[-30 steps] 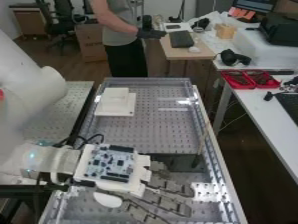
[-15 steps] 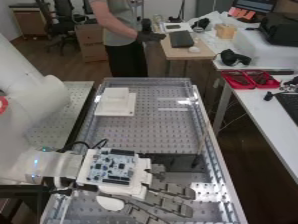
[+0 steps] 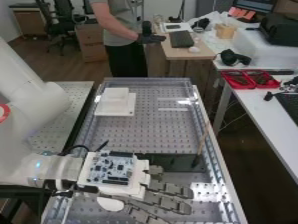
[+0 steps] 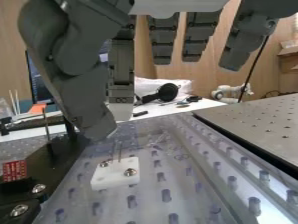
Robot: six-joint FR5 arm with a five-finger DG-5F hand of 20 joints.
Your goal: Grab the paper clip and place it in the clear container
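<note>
Hand (image 3: 159,200), white block (image 4: 114,176), its two screws (image 4: 130,172)

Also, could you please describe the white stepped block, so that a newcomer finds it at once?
In the high view, find the long perforated bench. The white block sits near its far left corner. Unlike the white casing on the hand, it has two stepped tiers.

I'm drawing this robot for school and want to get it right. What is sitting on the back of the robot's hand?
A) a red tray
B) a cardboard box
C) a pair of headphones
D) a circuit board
D: in the high view, a flat circuit board dotted with small dark parts sits on the back of the hand.
</note>
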